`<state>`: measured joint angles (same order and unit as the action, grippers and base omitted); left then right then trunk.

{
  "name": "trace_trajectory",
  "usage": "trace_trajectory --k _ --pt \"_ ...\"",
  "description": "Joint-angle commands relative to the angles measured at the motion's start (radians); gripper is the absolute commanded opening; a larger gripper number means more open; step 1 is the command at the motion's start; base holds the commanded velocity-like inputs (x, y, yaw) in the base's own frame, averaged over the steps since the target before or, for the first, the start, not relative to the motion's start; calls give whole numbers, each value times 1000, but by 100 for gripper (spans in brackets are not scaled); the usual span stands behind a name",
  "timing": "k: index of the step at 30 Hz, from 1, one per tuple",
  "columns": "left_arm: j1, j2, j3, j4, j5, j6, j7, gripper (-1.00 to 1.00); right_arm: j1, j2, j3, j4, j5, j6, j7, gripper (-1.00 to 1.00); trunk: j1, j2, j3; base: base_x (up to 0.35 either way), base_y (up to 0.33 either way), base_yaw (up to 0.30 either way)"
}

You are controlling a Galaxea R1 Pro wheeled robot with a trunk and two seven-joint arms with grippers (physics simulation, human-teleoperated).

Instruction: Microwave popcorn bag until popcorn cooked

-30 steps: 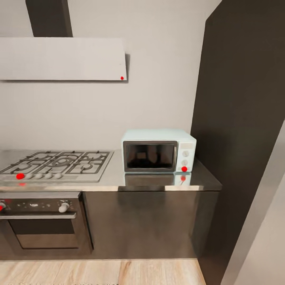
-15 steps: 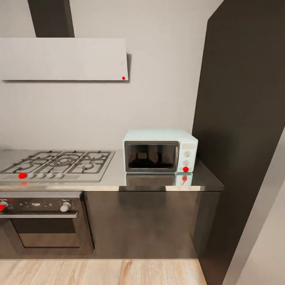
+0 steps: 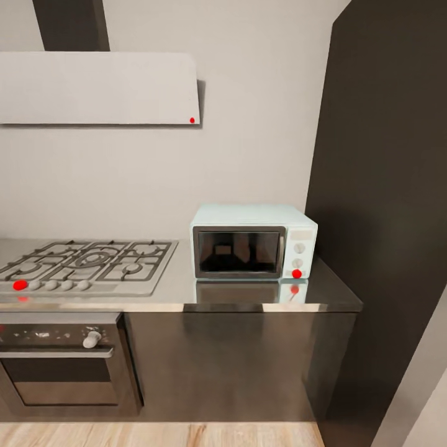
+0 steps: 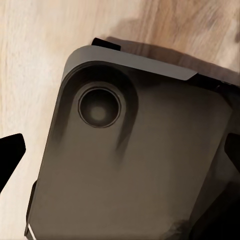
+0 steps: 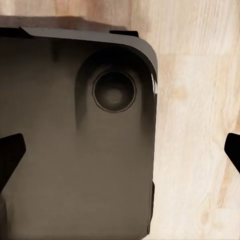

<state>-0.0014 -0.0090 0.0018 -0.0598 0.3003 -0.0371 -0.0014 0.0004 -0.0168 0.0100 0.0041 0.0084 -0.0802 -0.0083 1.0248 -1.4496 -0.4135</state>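
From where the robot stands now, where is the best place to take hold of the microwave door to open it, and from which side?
Probably at the door's right edge, beside the knob panel. The microwave faces the robot squarely on the countertop, door shut. A pale vertical strip there looks like a handle, so the hinge is likely on the left. Come from the front, since the tall dark cabinet crowds the right side.

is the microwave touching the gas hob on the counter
Apart. The head view shows a strip of bare countertop between the microwave and the gas hob.
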Motion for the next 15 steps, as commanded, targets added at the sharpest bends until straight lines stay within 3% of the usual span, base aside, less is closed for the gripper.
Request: trace_trajectory --k 1,10,11,13,15 --pt "0 0 0 0 5 -3 0 100 0 0 1 0 0 -3 -1 100 0 0 -1 21 0 0" --pt "0 0 0 0 5 -3 1 100 0 0 -1 -34 8 8 6 100 0 0 -1 3 0 0" --pt "0 0 0 0 5 -3 1 100 0 1 -1 -65 8 10 6 100 0 0 -1 0 0 0" --pt "0 0 0 0 5 -3 1 100 0 1 -1 -241 8 42 7 100 0 0 -1 0 0 0" --pt "0 0 0 0 5 -4 1 100 0 0 -2 -424 8 154 7 100 0 0 -1 0 0 0"
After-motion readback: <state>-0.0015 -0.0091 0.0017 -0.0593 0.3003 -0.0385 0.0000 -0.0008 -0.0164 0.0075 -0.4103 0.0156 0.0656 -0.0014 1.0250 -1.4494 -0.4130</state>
